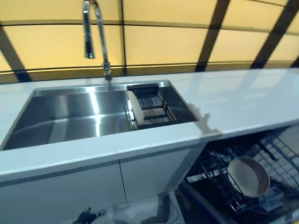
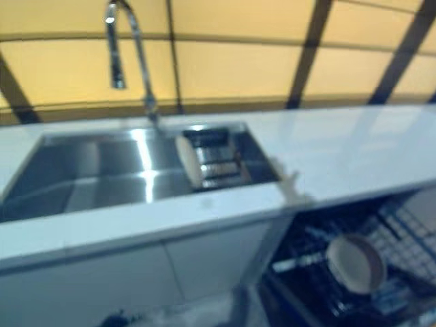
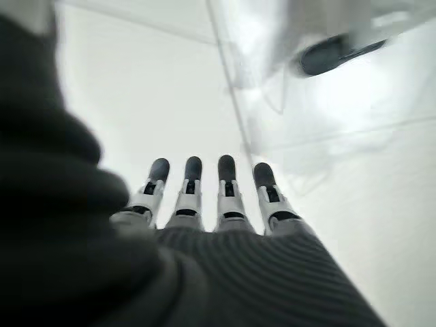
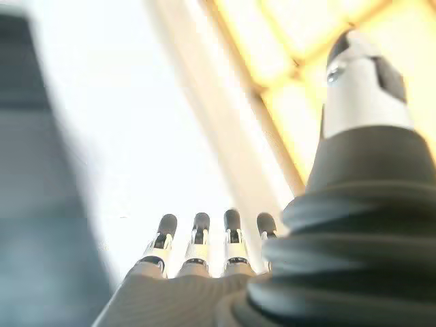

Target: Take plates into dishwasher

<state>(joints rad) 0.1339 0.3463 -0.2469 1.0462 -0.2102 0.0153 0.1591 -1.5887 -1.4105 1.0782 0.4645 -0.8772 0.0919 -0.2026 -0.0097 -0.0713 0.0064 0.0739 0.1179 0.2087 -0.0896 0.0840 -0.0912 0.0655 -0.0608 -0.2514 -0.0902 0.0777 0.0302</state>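
A plate [image 1: 249,177] is standing in the open dishwasher rack [image 1: 219,179], another [image 1: 136,110] is waiting in the sink [image 1: 70,116]; both robot hands, left [image 3: 204,197] and right [image 4: 204,245], are extending straight, empty fingers.

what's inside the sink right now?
A dark dish rack sits at the right end of the sink, one pale plate standing on edge against it. The rest of the basin looks bare; the rack's floor is hidden.

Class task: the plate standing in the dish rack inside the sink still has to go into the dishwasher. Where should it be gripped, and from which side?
Likely its upper rim, from above: the plate stands on edge against the dish rack, sink walls closing its sides.
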